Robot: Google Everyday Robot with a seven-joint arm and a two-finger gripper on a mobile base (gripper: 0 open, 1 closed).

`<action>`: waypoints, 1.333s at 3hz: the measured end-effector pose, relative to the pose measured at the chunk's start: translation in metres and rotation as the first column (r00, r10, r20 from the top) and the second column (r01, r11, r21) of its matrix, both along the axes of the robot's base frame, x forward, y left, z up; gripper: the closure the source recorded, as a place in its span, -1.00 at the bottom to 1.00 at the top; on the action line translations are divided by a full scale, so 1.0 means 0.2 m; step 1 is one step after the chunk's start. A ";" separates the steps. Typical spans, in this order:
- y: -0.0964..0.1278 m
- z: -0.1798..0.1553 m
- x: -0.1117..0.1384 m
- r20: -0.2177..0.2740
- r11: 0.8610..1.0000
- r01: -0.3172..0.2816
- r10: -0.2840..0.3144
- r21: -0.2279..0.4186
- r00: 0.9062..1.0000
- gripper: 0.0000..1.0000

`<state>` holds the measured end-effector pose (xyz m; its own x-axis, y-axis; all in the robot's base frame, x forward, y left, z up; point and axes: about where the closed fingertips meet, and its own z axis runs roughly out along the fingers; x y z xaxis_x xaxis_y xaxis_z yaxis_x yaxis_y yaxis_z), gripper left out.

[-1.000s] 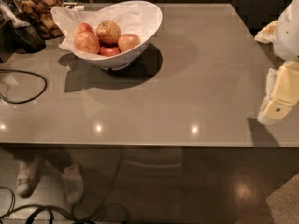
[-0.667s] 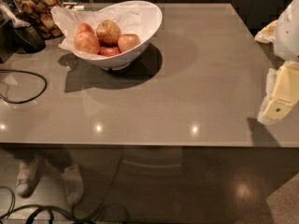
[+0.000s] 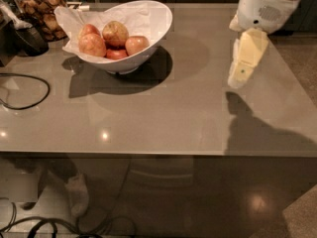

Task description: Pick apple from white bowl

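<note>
The cream-coloured gripper point(image 3: 241, 73) hangs tip-down from a rounded white arm housing point(image 3: 265, 6) above the right side of the smooth grey-brown table point(image 3: 163, 118), clear of the tabletop. From this angle I cannot tell whether the claw is wide or narrow. Its dark shadow point(image 3: 247, 128) falls on the table just in front of it, toward the near edge.

Well apart from it, at the far left of the table, stands the large glossy white bowl point(image 3: 158, 26) with a slanted rim, lined with crumpled white paper point(image 3: 74, 21). The round pinkish-red apple point(image 3: 92, 44) lies inside the bowl at its front left. It is probably touching the yellowish-brown speckled apple point(image 3: 115, 32) behind it and the small darker red apple point(image 3: 116, 54) beside it. A pink-orange apple point(image 3: 136, 44) sits at the right of the pile. A thin black cable point(image 3: 29, 90) loops on the table, left of the bowl and nearer the front edge.
</note>
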<state>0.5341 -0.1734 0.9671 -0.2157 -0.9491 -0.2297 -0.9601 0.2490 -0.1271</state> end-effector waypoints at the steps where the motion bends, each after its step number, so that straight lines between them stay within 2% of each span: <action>1: 0.14 0.08 0.22 0.066 0.999 -0.028 0.025 0.041 0.998 -1.00; 2: 0.18 0.12 0.25 0.107 0.997 -0.018 0.010 0.081 0.994 -1.00; 3: 0.29 0.15 0.33 0.120 0.995 -0.008 -0.004 0.098 0.993 -1.00; 4: 0.57 0.18 0.50 0.136 0.997 -0.051 0.043 0.054 0.990 -1.00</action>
<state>0.6332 -0.0599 1.0037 -0.1346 -0.9420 -0.3074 -0.9460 0.2145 -0.2430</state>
